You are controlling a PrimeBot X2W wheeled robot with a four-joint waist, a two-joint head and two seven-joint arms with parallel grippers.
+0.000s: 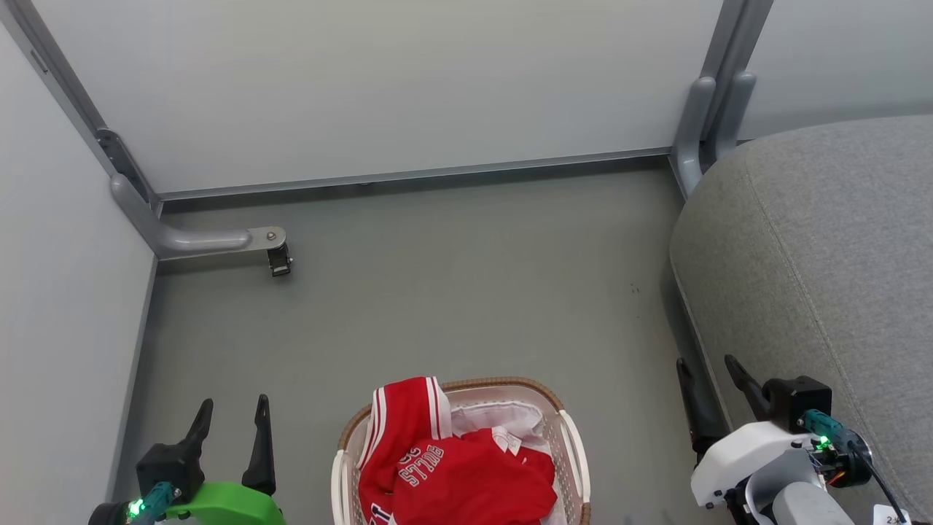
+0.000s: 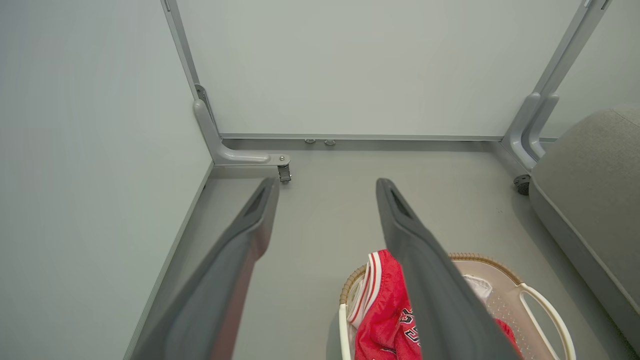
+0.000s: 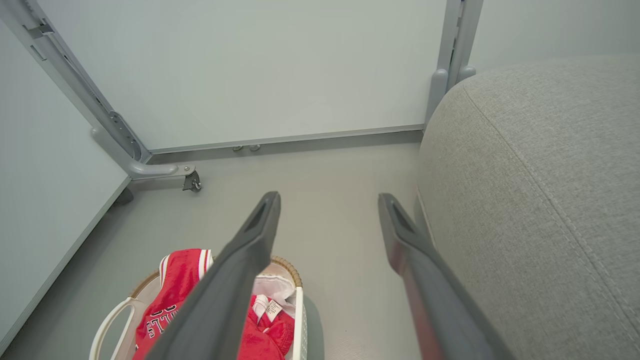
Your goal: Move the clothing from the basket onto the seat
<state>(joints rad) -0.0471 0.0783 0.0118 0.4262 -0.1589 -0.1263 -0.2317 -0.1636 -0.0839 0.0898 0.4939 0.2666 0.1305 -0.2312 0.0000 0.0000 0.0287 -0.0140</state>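
Soft red clothing [image 1: 452, 467] lies bunched in the oval, holey basket [image 1: 576, 445] — one long striped piece, maybe shorts, points away over the woven rim. The left tool [image 1: 234, 401] and the right tool [image 1: 705, 361] gape wide, empty.

Bare floor [image 1: 627, 328] lies open between basket [image 1: 510, 384] and seat [image 1: 838, 255].

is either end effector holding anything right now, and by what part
Nothing is held. The left end effector and the right end effector are both open, and the clothing lies in the basket.
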